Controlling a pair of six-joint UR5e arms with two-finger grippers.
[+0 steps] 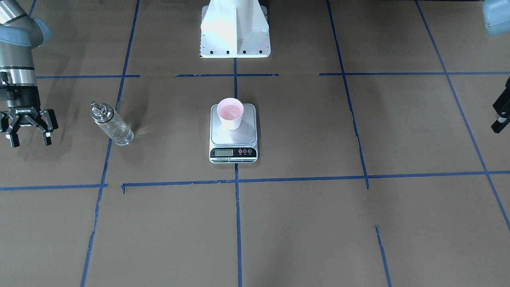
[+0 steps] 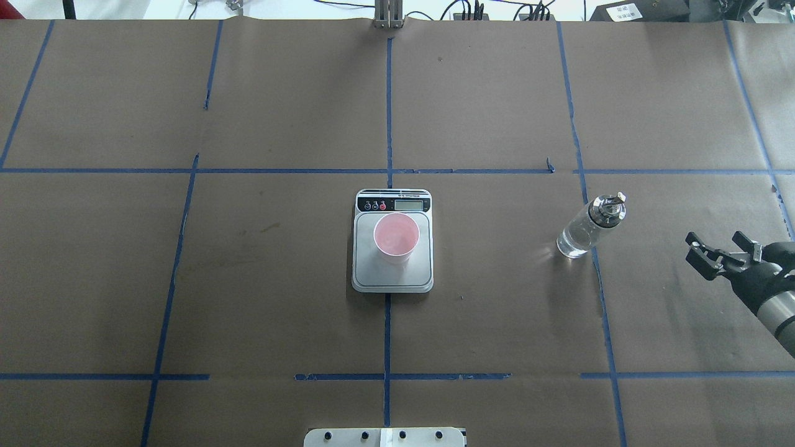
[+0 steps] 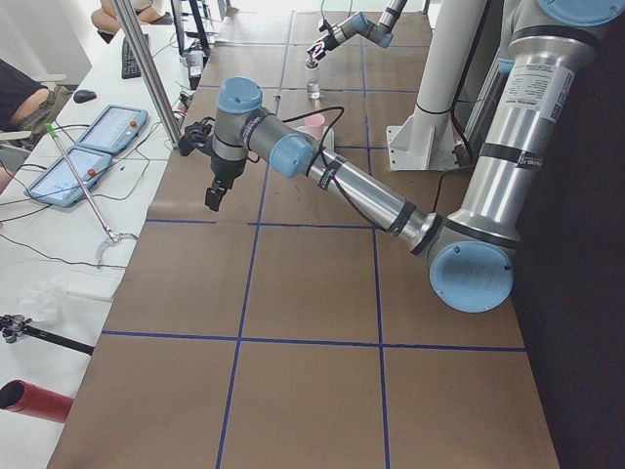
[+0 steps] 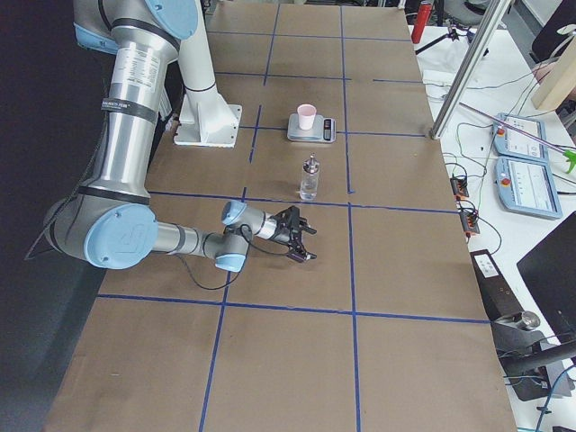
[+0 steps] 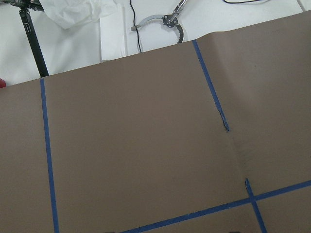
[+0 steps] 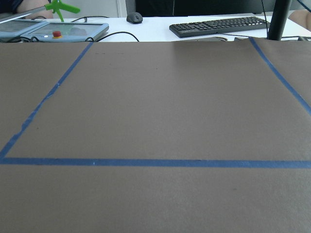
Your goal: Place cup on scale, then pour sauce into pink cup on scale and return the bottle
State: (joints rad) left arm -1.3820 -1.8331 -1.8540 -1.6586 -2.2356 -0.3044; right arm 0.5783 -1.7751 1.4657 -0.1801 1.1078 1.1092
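The pink cup (image 1: 230, 113) stands upright on the back half of the scale (image 1: 233, 140), whose display strip faces away from the robot; both also show in the overhead view, cup (image 2: 396, 237) and scale (image 2: 392, 277). The clear glass bottle (image 1: 111, 126) with its metal pourer stands upright on the table on the robot's right, also in the overhead view (image 2: 586, 228). My right gripper (image 1: 31, 141) (image 2: 715, 243) is open and empty, low over the table, a short way beyond the bottle. My left gripper (image 1: 500, 116) is cut off at the front view's frame edge; the left view shows it open.
The white robot base (image 1: 235, 34) stands behind the scale. Blue tape lines divide the brown paper table. Teach pendants (image 4: 526, 180), a keyboard (image 6: 218, 26) and cables lie on the white bench past the table's far edge.
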